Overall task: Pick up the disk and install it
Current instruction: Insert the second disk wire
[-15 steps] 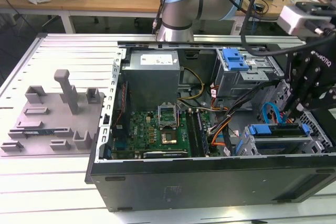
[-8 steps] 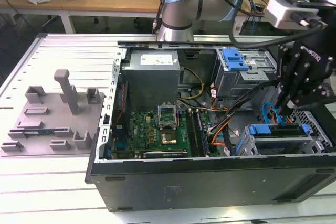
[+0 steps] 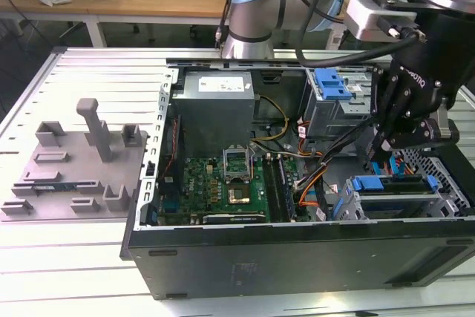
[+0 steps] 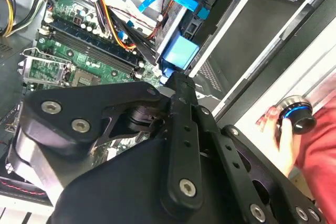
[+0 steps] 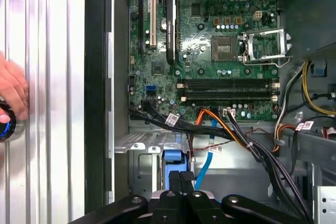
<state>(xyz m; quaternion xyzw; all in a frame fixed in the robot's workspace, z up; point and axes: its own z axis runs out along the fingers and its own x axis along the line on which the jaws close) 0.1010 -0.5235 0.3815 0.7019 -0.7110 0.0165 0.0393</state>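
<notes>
The disk [image 3: 393, 185], edged by its bright blue caddy rail, lies in the grey drive cage [image 3: 449, 197] at the near corner of the open computer case, on the exterior view's right. My gripper [image 3: 377, 155] hangs just above the disk's blue rail. In the first wrist view the gripper [image 5: 184, 178] shows its two black fingers pressed together, with the tips at the disk's blue caddy end [image 5: 175, 162]. The second wrist view has the gripper [image 4: 176, 80] tip right at the blue caddy block [image 4: 178, 53]. Nothing is held between the fingers.
A blue latch piece [image 3: 332, 83] tops the grey drive bay at the back of the case. The motherboard [image 3: 223, 180] and cable bundles [image 5: 236, 135] lie beside the cage. A person's hand [image 4: 275, 132] holds a round blue-ringed knob [image 4: 295, 111] on the table outside the case. A grey fixture block [image 3: 74, 165] stands at the exterior view's left.
</notes>
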